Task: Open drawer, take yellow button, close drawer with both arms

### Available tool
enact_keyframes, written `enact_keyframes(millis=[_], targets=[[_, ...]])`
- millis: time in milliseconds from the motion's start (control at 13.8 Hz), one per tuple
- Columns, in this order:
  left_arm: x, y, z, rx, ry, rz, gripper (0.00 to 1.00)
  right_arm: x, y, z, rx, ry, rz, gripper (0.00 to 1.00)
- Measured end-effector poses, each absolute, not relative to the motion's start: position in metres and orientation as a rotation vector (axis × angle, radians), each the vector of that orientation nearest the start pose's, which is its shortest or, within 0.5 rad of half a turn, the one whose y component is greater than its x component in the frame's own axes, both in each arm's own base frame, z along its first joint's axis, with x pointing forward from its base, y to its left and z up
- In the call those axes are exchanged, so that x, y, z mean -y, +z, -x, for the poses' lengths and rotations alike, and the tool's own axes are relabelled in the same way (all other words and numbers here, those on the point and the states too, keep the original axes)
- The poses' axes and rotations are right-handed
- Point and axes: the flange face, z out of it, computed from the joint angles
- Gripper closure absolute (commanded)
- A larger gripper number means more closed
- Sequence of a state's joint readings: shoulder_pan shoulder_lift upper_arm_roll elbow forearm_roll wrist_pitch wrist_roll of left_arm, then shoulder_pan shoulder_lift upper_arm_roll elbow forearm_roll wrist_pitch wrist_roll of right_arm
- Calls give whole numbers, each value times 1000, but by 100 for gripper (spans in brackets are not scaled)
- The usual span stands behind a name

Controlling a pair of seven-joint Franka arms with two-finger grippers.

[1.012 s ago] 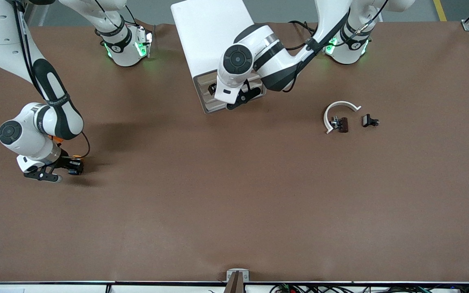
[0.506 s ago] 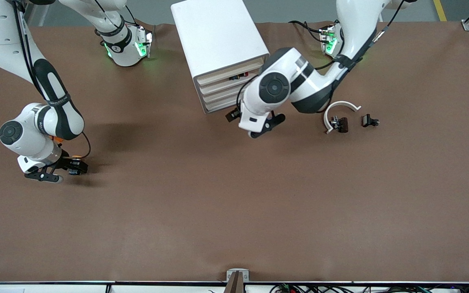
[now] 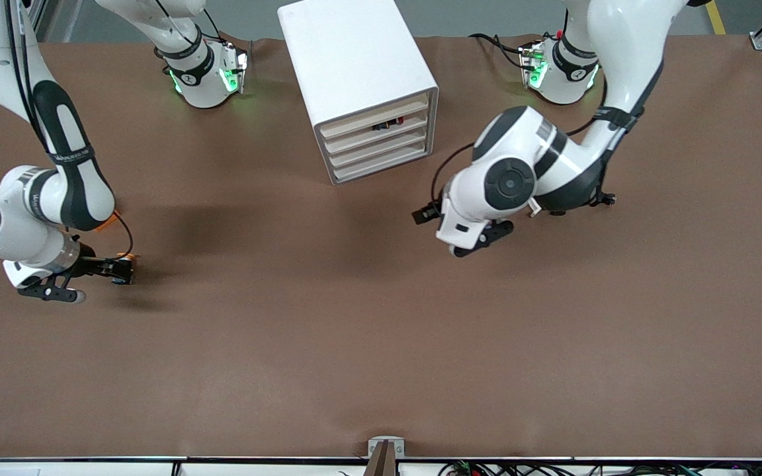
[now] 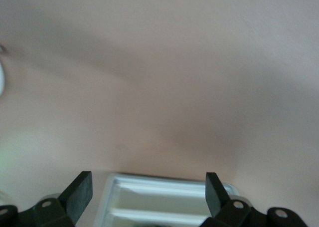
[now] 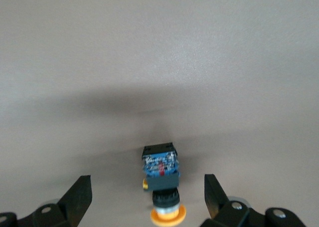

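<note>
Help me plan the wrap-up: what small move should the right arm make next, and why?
Probably lift the right gripper straight up. The button lies on the table below its open fingers, and the cabinet's drawers look shut, with the left gripper clear.

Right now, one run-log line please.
drawer: shut | button: on table, released | right gripper: fingers open above button | left gripper: open, over table

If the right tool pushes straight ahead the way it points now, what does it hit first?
Most likely the button, lying on the brown table below the open fingers of the right tool. Past it only bare table shows; depth is unclear.
</note>
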State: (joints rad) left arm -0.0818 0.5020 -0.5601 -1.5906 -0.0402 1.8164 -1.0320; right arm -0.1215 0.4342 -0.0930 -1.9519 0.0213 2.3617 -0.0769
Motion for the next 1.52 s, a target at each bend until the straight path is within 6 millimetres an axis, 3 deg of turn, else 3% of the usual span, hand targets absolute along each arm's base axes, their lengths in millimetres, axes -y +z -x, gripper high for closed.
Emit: enact_keyframes(millis=[361, 723, 867, 1084, 1517], targets=[[261, 394, -583, 535, 565, 3102, 0, 122, 336, -621, -190, 160, 3130, 0], [170, 433, -589, 354, 522, 3142, 0, 108, 399, -626, -42, 95, 3134, 0], [152, 447, -583, 303, 522, 3139, 0, 105, 419, -622, -9, 131, 3126, 0], [143, 462, -576, 216, 511, 3140, 0, 104, 449, -622, 5, 161, 3120, 0], [109, 473, -567, 98, 477, 3109, 0, 102, 503, -622, 12, 196, 3112, 0]])
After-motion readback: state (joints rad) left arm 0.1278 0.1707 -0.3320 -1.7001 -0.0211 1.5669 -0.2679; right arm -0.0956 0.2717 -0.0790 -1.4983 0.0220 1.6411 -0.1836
